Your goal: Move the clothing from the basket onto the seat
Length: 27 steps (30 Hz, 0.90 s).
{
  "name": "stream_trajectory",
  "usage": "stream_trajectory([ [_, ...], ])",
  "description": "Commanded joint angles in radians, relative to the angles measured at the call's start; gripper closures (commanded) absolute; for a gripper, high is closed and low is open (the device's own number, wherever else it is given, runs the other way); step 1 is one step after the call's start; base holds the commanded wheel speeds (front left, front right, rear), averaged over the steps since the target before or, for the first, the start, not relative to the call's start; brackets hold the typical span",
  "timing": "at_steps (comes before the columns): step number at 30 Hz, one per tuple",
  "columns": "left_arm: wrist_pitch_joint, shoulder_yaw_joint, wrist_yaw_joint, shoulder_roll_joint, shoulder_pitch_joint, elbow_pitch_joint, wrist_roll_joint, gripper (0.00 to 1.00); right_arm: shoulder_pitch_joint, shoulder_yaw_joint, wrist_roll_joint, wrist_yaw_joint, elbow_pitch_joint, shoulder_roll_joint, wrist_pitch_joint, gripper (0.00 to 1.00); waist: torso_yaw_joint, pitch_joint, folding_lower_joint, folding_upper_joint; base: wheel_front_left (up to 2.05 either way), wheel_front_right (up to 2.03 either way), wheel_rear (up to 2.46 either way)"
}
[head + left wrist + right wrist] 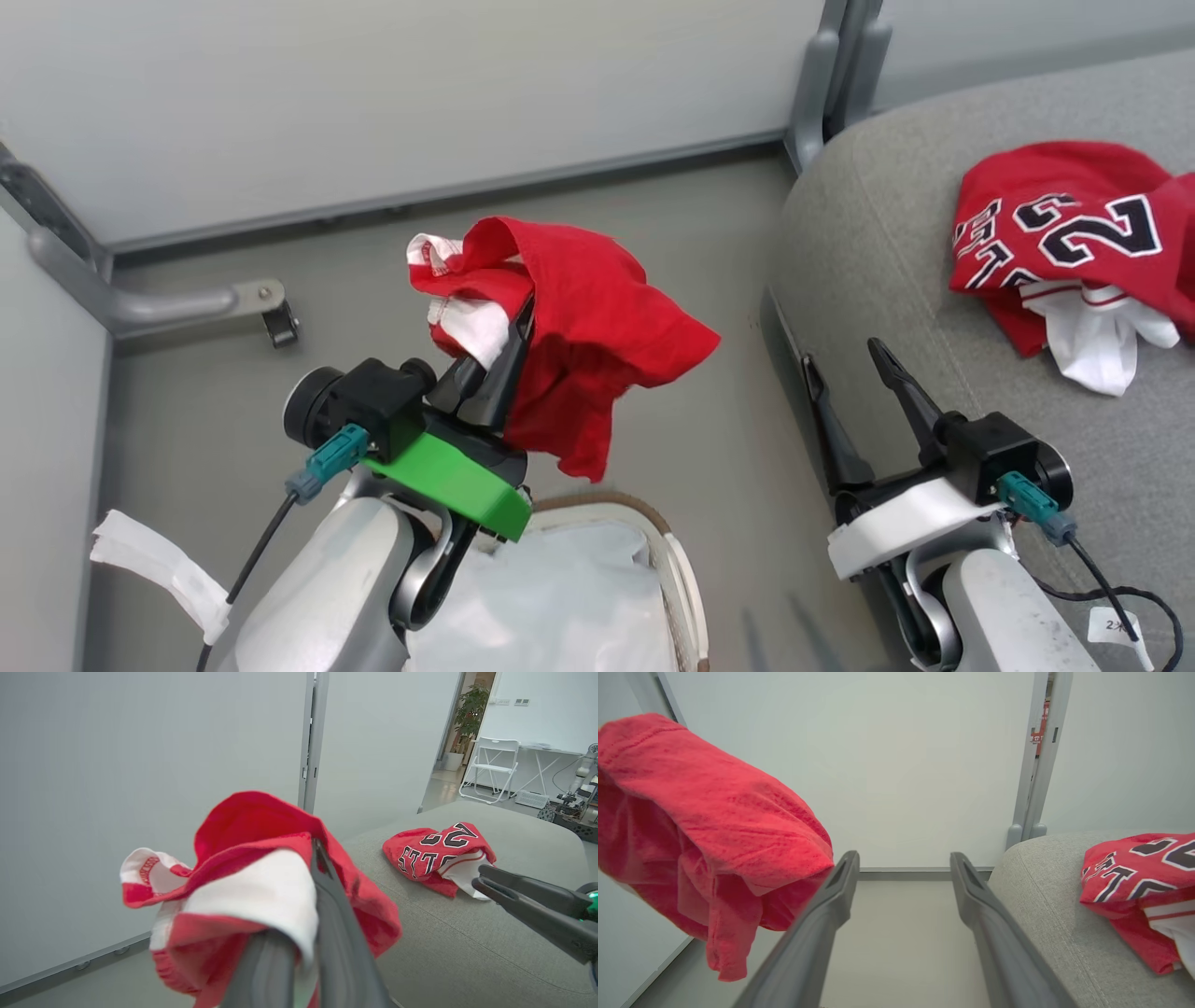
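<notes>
My left gripper [523, 313] is shut on a plain red jersey [588, 327] with white lining, which hangs in the air above the floor and over the basket [677, 560]. In the left wrist view this jersey [252, 858] drapes over my dark fingers [336, 914]. A second red jersey [1064, 233] with black-and-white letters and numbers lies crumpled on the grey seat [878, 233], seen too in the right wrist view [1134, 877]. My right gripper [845, 359] stands open and holds nothing, at the seat's left edge. The basket's white liner [560, 597] shows at the bottom.
Grey partition panels [373, 93] with metal feet [187, 303] wall off the floor behind and to the left. A grey post [822, 84] stands by the seat's back corner. A white folding chair [490, 765] and desk lie far beyond the seat.
</notes>
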State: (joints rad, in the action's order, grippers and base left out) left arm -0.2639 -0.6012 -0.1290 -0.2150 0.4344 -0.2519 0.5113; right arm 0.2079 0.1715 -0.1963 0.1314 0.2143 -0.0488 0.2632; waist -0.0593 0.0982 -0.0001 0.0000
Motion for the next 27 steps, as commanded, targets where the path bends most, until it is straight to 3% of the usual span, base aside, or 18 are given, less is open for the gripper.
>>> stream_trajectory([
  [1,-0.001,0.010,-0.002,0.005,-0.018,0.008,-0.008,1.00,-0.011,0.013,0.007,-0.001,-0.007,-0.004,0.002,0.00,0.013,-0.072,0.0001,0.0000,0.00,0.00,0.00],
  [7,-0.001,0.019,-0.002,0.036,-0.022,0.025,-0.018,1.00,0.082,0.261,0.085,-0.002,-0.092,-0.005,0.002,0.00,0.012,-0.074,0.0001,0.0000,0.00,0.00,0.00],
  [11,-0.001,-0.004,-0.002,0.050,-0.032,0.026,-0.027,1.00,0.175,0.391,0.113,-0.002,-0.075,-0.020,0.002,0.00,0.025,-0.077,0.0001,0.0000,0.00,0.00,0.00],
  [18,-0.001,-0.063,-0.002,0.075,-0.021,0.029,-0.011,1.00,0.277,0.446,0.176,-0.001,0.172,-0.014,0.002,0.00,0.085,-0.086,0.0001,0.0000,0.00,0.00,0.00],
  [22,-0.001,-0.089,-0.002,0.084,-0.011,0.035,0.004,1.00,0.306,0.462,0.149,-0.001,0.307,-0.006,0.001,0.00,0.117,-0.087,0.0001,0.0000,0.00,0.00,0.00],
  [23,-0.001,-0.096,-0.002,0.085,-0.010,0.037,0.007,1.00,0.318,0.464,0.139,-0.001,0.326,-0.005,0.001,0.07,0.124,-0.087,0.0001,0.0000,0.00,0.00,0.00],
  [24,-0.001,-0.101,-0.002,0.085,-0.010,0.038,0.013,1.00,0.322,0.471,0.126,-0.001,0.337,-0.004,0.001,0.71,0.129,-0.087,0.0001,0.0000,0.00,0.00,0.00],
  [25,-0.001,-0.103,-0.002,0.085,-0.012,0.038,0.016,1.00,0.320,0.475,0.094,-0.001,0.340,-0.003,0.001,1.00,0.132,-0.087,0.0001,0.0000,0.00,0.00,0.00],
  [27,-0.001,-0.107,-0.002,0.083,-0.016,0.037,0.022,1.00,0.327,0.488,0.061,-0.001,0.334,-0.003,0.002,1.00,0.137,-0.085,0.0001,0.0000,0.00,0.00,0.00],
])
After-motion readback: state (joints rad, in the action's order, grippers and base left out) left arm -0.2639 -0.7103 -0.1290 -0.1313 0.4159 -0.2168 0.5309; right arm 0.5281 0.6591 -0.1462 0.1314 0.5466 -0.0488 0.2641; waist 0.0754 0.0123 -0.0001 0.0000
